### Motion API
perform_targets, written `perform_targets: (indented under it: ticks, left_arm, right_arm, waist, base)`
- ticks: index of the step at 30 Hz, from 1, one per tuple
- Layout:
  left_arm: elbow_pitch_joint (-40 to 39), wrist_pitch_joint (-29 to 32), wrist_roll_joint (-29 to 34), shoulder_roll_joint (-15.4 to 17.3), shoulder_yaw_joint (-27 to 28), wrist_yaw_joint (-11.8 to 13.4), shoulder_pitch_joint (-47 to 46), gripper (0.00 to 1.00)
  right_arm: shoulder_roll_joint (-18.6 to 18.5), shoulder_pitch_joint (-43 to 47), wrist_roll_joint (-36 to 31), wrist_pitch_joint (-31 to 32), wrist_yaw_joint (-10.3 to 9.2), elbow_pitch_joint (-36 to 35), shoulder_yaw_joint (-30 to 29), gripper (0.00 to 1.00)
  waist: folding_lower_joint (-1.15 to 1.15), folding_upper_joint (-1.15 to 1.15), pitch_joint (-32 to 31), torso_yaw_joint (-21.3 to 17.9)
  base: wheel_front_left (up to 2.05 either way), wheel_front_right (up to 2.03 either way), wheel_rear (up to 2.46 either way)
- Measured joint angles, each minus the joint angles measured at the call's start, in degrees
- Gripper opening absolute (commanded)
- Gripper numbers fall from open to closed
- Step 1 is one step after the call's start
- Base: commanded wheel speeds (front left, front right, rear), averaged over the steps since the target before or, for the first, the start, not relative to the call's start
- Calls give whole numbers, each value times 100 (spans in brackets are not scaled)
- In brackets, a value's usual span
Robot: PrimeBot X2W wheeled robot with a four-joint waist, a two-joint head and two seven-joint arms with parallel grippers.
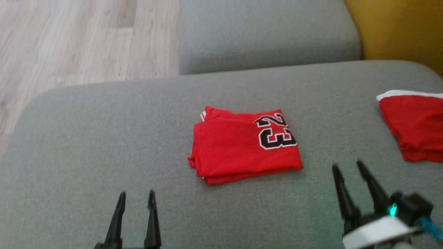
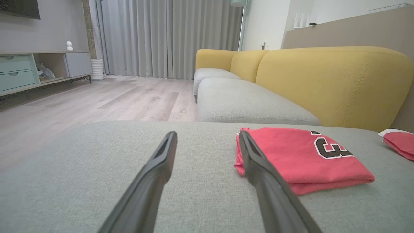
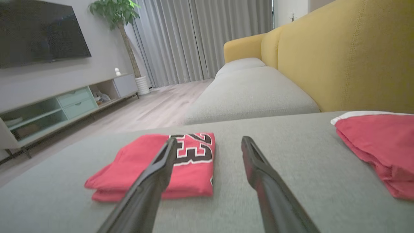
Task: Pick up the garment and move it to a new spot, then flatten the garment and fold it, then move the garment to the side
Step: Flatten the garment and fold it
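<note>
Squarely folded, the red garment (image 1: 242,147) rests on woven grey cushion (image 1: 86,138); left tool (image 1: 136,193), right tool (image 1: 346,164) spread.

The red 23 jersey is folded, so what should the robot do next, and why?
Probably bring the right jaws to the near edge of the jersey and grip it: it lies folded on the cushion, both jaws stand empty, and moving it aside remains.

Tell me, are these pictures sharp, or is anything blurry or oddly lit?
Head view: soft all over, the right pincer smeared, a green glow on the grey seat beside it. Left wrist view: sharpest, the folded red shirt crisp under even light. Right wrist view: the seat's weave streaks near the bottom edge.
</note>
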Motion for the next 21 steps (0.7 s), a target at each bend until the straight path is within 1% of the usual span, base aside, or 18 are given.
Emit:
perform_targets:
  ticks: [4, 9, 16, 21]
  left_arm:
    - [16, 1, -102, 1, 119, 1, 311, 100]
    - [32, 1, -164, 3, 155, -16, 560, 100]
    - [68, 1, -163, 4, 223, -52, 572, 100]
    - [108, 1, -157, 4, 226, -54, 573, 100]
  right_arm:
    - [34, 460, -378, 0, 0, -2, 26, 100]
    - [196, 645, -746, 0, 0, -9, -7, 100]
    - [302, 680, -921, 0, 0, -15, -54, 100]
    - [308, 693, -973, 0, 0, -21, -80, 100]
  waist:
    - [-1, 0, -192, -62]
    - [0, 0, -374, -89]
    - [1, 0, -482, -53]
    - [1, 0, -507, -5]
  base:
    - [0, 0, 0]
    - [0, 0, 0]
    - [0, 0, 0]
    - [0, 0, 0]
